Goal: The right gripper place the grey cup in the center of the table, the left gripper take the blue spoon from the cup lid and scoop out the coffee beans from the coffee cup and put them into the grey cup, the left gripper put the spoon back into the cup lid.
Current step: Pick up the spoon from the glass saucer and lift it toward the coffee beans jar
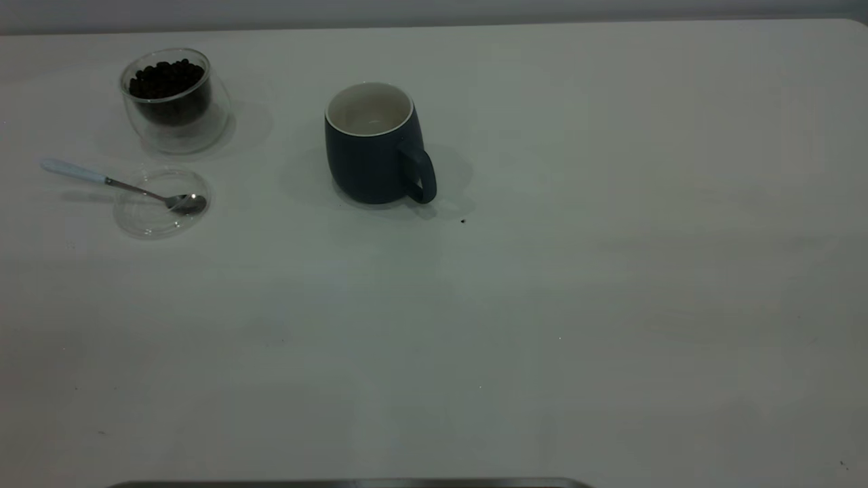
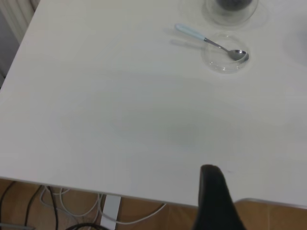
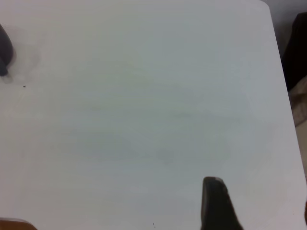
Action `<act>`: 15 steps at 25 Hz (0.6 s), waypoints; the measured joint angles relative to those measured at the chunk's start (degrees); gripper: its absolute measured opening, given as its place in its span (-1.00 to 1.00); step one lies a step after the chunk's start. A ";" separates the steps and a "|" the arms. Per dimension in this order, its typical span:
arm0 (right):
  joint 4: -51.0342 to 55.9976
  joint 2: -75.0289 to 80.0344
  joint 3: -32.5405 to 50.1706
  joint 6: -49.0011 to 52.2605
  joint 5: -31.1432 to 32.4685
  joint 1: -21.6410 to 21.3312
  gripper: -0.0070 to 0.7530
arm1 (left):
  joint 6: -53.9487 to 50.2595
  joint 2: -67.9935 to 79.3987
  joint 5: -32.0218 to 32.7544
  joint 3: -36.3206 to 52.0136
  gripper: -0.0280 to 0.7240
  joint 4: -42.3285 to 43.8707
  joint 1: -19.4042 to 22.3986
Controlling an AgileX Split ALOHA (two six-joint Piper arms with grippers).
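Note:
The grey cup (image 1: 373,163) stands upright near the middle of the table (image 1: 576,305), handle toward the front right; its edge shows in the right wrist view (image 3: 4,48). The coffee cup (image 1: 175,102) holds coffee beans (image 1: 166,78) at the back left. In front of it the blue spoon (image 1: 122,184) rests with its bowl in the cup lid (image 1: 161,203) and its handle pointing left. Both arms are outside the exterior view. The left gripper (image 2: 211,196) hangs over the table's edge, far from the spoon (image 2: 211,42) and lid (image 2: 224,60). The right gripper (image 3: 215,201) hovers over bare table.
A single dark bean (image 1: 463,220) lies on the table just right of the grey cup; it also shows in the right wrist view (image 3: 24,86). Cables and a wooden floor show below the table edge in the left wrist view (image 2: 96,211).

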 joint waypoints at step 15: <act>0.00 0.00 0.00 0.00 0.00 0.00 0.08 | -10.28 14.24 -8.88 -3.33 0.49 -0.90 0.00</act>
